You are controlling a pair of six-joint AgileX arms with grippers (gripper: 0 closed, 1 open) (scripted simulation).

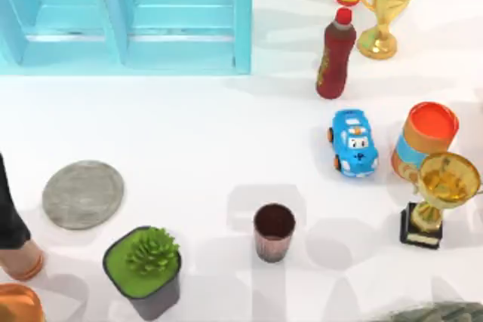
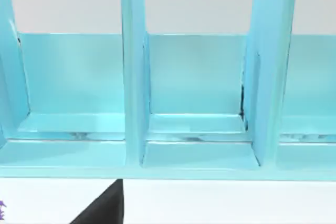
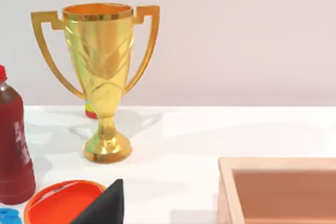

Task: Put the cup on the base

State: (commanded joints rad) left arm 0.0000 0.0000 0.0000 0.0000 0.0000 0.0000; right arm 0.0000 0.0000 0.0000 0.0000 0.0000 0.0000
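Top view gives me the worktop (image 1: 226,133); the base (image 1: 83,194) lies flat, well left of the cup (image 1: 274,231), which stands upright, untouched. I judge the cup light, stiff, its ribbed metallic side slippery: grasp across mid-wall. Whether either hand is wide or narrow I cannot tell.

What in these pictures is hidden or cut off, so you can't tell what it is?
- Top view: the dark left arm is cut by the left edge.
- Top view: a grey-green thing is cut by the bottom edge.
- Right wrist view: the pale wooden box runs off the frame; its contents are unseen.
- Top view: the tall gold trophy loses its top.
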